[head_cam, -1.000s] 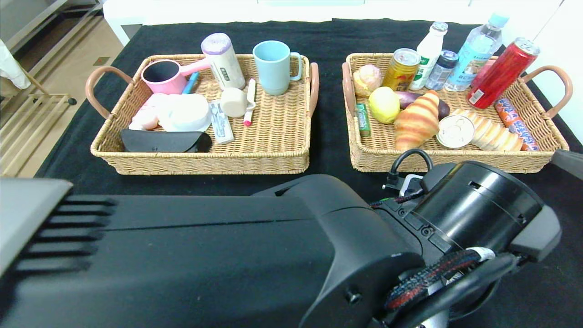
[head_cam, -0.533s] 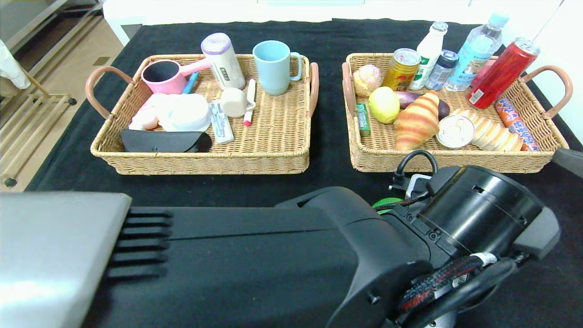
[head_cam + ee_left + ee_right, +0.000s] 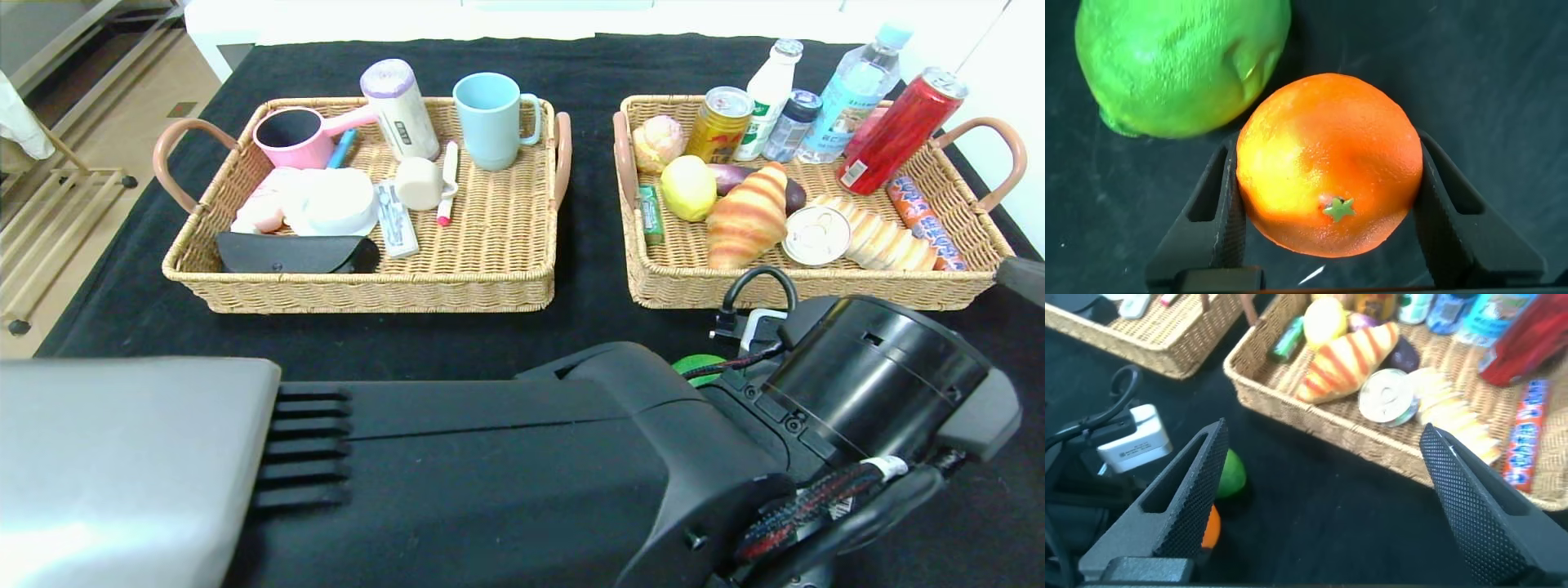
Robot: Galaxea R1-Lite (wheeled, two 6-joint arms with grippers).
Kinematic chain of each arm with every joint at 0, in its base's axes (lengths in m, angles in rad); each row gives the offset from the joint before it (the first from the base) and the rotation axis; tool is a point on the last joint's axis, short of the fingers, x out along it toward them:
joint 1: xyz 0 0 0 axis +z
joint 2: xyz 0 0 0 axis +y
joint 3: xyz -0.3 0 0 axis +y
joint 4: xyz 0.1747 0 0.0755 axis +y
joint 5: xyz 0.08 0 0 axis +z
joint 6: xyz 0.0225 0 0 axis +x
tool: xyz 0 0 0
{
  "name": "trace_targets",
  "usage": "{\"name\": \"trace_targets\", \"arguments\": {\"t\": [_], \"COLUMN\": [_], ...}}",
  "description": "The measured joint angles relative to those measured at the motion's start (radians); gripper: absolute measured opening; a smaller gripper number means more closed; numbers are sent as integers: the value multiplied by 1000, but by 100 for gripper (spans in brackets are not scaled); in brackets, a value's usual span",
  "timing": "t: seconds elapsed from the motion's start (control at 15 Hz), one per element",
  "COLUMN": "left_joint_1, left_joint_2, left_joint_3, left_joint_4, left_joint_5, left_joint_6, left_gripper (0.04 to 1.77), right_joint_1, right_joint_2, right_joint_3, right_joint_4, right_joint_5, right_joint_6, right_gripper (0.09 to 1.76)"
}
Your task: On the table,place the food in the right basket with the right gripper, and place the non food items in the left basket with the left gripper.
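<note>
1. The left gripper [image 3: 1327,216] is seen low over the black tablecloth [image 3: 1486,73], in front of the right wicker basket [image 3: 816,282], its fingers [image 3: 1229,220] pressed against both sides of a round orange fruit [image 3: 1327,163].
2. A green lime-like fruit [image 3: 1180,65] is found on the cloth, touching the orange fruit.
3. The right gripper [image 3: 1323,498] is held wide apart above the cloth, nothing gripped, near the right basket's front rim.
4. The left wicker basket [image 3: 384,290] is seen beside the right one.
</note>
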Motion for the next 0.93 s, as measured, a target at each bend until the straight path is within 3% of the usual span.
{"name": "trace_targets", "arguments": {"t": [0.53, 0.93], "left_joint_1": [-26, -43], "left_joint_2": [-1, 32], "left_joint_3": [-5, -21], "left_joint_4": [3, -6], "left_joint_5": [6, 5], "left_joint_6": [16, 87], "left_gripper": [117, 117], "right_joint_1": [-5, -7], "right_joint_2": [-38, -48], "right_joint_3": [-4, -15], "right_joint_4": [-1, 1], "right_joint_5": [-46, -55], "right_joint_6": [-5, -2], "right_gripper": [171, 171]}}
